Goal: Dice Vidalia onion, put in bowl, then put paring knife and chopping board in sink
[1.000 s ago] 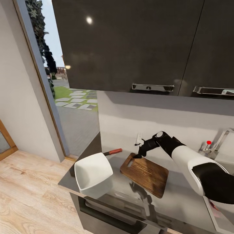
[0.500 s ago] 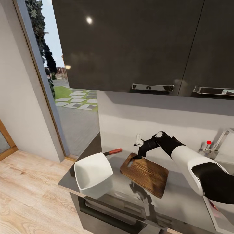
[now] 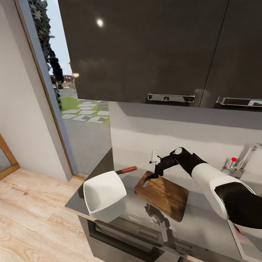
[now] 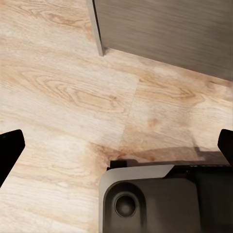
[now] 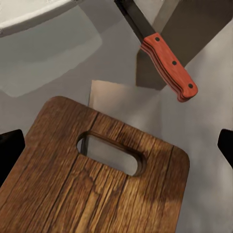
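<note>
The right gripper [image 3: 154, 174], fingers apart, hangs over the board's [image 3: 163, 194] slotted end. The knife [image 3: 126, 170] lies on the counter [image 3: 203, 218] just beyond, handle toward it, blade toward the bowl [image 3: 103, 194].

1. Daylight enters from the doorway [image 3: 78, 105] at my 10 o'clock; the scene is bright and even.
2. A round glare spot sits on the upper cabinet [image 3: 99, 22].
3. My right arm casts a soft shadow and a reflection on the countertop [image 3: 203, 222].
4. All views are sharp.
</note>
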### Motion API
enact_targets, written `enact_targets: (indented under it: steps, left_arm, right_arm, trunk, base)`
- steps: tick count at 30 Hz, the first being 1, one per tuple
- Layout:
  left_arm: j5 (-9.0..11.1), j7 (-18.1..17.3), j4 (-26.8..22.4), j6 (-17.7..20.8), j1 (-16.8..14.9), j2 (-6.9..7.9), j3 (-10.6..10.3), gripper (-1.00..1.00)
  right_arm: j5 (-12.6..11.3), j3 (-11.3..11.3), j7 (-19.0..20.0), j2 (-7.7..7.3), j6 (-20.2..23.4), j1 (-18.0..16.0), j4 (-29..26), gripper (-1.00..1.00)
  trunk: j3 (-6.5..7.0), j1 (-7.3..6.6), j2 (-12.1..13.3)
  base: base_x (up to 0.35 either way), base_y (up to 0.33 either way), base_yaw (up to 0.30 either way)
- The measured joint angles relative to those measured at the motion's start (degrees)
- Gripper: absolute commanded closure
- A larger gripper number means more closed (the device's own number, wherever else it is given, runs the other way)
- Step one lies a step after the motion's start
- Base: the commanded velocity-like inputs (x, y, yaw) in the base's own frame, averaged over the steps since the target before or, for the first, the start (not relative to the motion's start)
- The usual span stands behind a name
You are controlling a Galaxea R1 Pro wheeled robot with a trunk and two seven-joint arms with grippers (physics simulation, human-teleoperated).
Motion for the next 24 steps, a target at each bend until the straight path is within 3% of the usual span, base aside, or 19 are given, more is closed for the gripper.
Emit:
enact_targets:
  steps: [24]
  left_arm:
    - [0.0,0.0,0.0,0.0,0.0,-0.03,-0.1,-1.00]
  right_arm:
    - [0.1,0.1,0.0,0.07,-0.3,0.1,2.2,-1.00]
  trunk:
    - [-2.04,0.00,0.0]
  base:
    - [0.034,0.033,0.000]
